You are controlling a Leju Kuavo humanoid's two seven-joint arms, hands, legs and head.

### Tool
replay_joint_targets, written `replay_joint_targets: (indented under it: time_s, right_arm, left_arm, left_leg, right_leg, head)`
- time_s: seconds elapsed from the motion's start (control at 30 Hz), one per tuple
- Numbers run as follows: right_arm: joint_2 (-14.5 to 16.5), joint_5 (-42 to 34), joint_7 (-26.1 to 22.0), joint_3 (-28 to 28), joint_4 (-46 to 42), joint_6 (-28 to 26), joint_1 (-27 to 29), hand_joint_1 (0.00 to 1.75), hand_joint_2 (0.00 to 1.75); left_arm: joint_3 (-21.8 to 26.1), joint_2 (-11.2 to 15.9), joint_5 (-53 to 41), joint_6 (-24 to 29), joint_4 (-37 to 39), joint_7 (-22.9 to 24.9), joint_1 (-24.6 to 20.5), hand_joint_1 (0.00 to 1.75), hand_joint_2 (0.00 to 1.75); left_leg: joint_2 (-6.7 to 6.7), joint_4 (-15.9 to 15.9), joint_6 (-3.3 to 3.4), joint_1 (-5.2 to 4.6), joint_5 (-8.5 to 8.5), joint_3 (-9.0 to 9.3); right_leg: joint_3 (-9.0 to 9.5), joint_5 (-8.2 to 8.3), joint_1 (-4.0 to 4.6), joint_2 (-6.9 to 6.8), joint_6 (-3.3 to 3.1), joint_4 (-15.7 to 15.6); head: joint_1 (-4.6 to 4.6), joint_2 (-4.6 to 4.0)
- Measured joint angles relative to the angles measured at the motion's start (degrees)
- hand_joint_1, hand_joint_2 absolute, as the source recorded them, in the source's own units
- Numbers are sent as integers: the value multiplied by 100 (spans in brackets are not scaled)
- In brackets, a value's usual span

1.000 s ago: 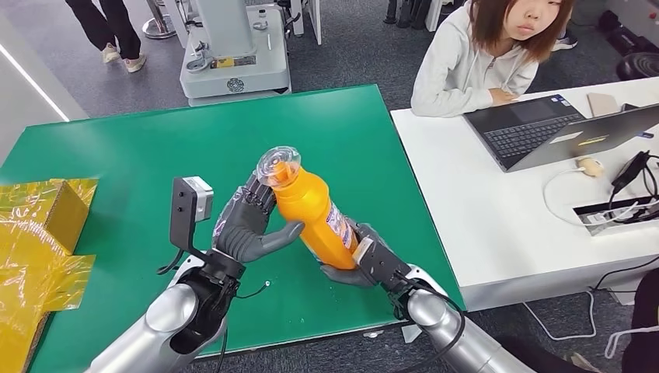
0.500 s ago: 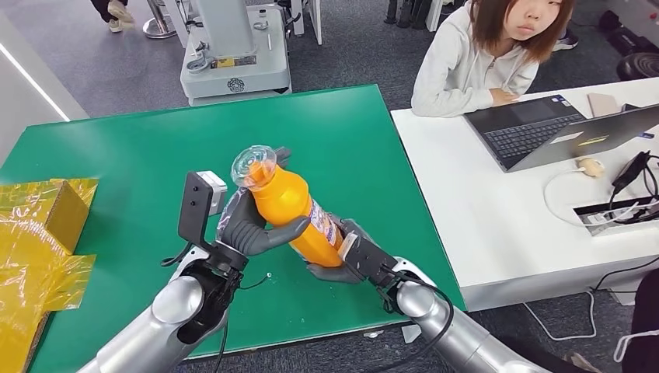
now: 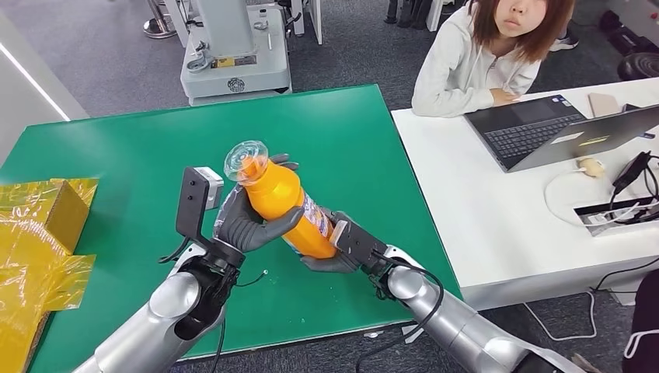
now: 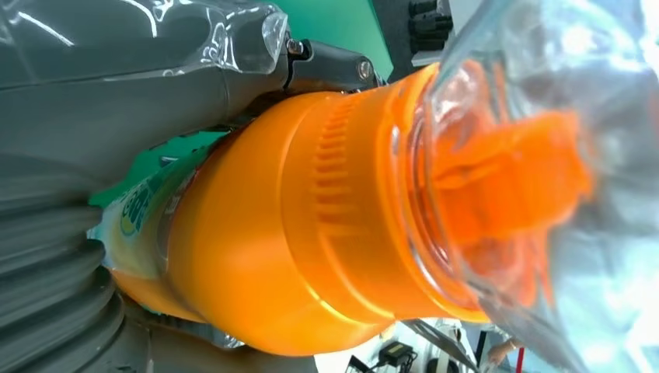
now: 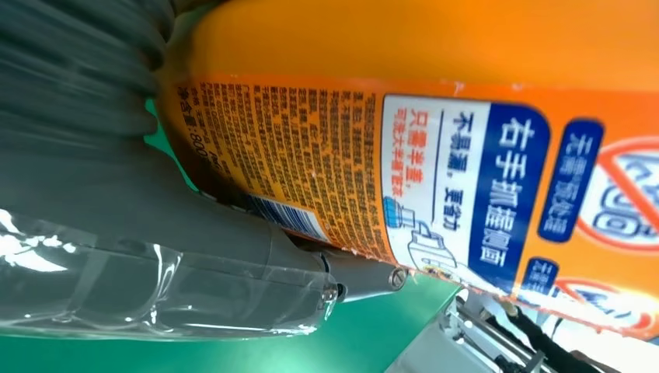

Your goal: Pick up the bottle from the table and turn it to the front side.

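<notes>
Since the prior frame, orange bottle (image 3: 284,206) shifts toward 10 o'clock above green counter (image 3: 140,155), left hand (image 3: 247,225) and right hand (image 3: 342,249) fingers wrapped around it. Turning step underway; next, rotate label frontward.

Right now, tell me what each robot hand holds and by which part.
Both hold the orange bottle: left robot hand around its upper body below the cap, right robot hand at its base.

Orange bottle (image 3: 285,206), clear cap, tilted, held aloft

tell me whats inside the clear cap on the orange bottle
Inside the clear cap of the orange bottle sits an orange spout. Glare on the plastic hides its tip.
</notes>
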Motion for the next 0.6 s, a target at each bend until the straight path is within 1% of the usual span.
replay_joint_targets:
  time_s: [0.6]
  right_arm:
    - [2, -176, -67, 269, 144, -94, -78, 175, 175]
  left_arm:
    - [3, 59, 254, -24, 0, -35, 1, 175, 175]
  left_leg:
    - [1, 0, 0, 0, 0, 1]
  right_leg:
    - [-1, 0, 0, 1, 0, 0]
  head:
    - [-1, 0]
